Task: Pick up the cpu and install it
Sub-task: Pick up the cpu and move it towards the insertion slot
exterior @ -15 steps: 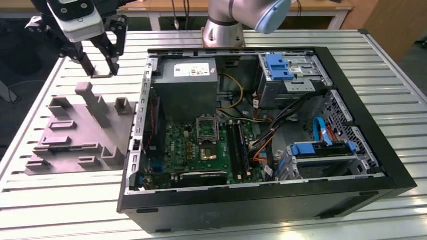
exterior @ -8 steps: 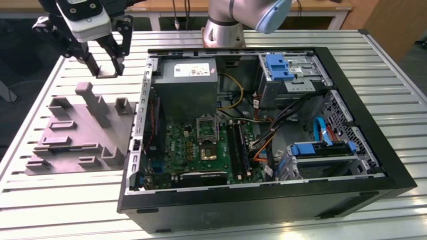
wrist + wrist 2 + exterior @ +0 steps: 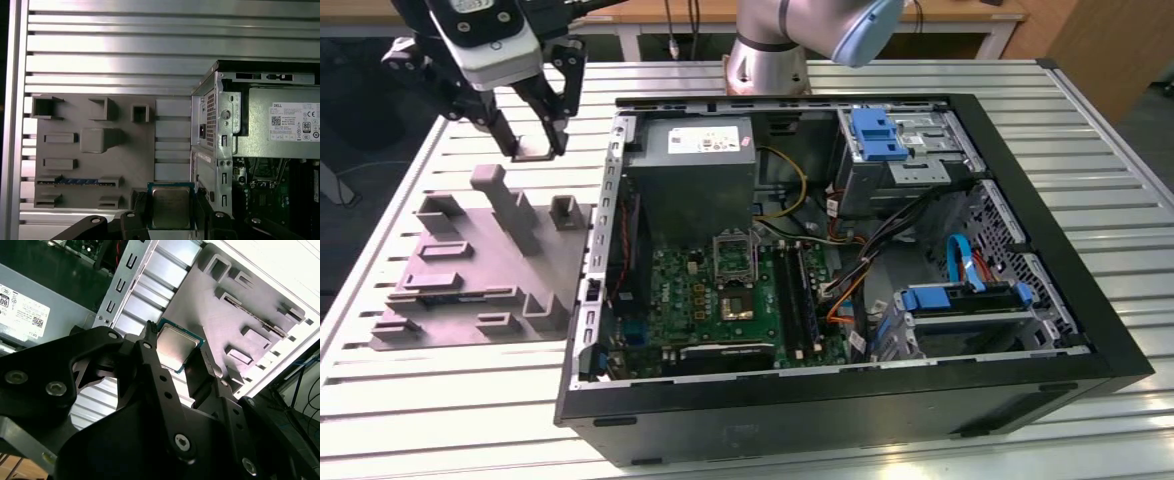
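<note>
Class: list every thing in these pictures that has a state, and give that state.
cpu: gripped between the fingers, held clear of the table.
gripper: shut on the cpu.
computer case: lying flat, side open.
grey holder: flat on the table beside the case.

Slatted alu table [image 3: 1127, 240] w/ wooden furniture [image 3: 1110, 50] behind, dark floor [image 3: 354, 115] at the exterior view's left.

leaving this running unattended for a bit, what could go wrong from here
The small square silvery chip is pinched by its edges between the black fingers above the slatted metal table; it could slip or tilt. Tilted, it might seat badly in the metal-framed socket on the green circuit board. The wall of the black computer case stands between, so clipping seems possible.
</note>
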Motion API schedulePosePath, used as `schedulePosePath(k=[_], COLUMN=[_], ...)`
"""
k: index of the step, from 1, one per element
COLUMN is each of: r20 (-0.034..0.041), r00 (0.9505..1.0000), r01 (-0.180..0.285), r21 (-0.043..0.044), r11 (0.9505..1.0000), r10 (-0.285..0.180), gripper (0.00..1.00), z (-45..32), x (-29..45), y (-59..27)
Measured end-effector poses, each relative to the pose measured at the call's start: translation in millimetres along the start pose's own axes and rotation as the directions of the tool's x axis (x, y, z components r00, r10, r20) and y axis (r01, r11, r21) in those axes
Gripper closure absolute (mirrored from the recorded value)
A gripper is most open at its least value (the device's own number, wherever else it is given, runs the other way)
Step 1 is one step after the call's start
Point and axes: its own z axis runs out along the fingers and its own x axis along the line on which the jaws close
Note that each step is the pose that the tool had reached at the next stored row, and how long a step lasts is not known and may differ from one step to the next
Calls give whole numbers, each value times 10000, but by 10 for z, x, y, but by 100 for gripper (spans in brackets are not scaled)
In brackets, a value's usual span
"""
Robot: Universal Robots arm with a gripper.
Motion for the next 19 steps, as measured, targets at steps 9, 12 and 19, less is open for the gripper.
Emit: schedulePosePath(k=[9,12,19], r20=[0,-1,0], r00=[10000,10000,10000], r01=[-1,-3,-12], r21=[-1,1,18], r11=[10000,10000,10000], r10=[1,3,12], gripper=[53,53,53], z=[10,14,23], x=[-131,-222,-435], y=[-7,-8,-9])
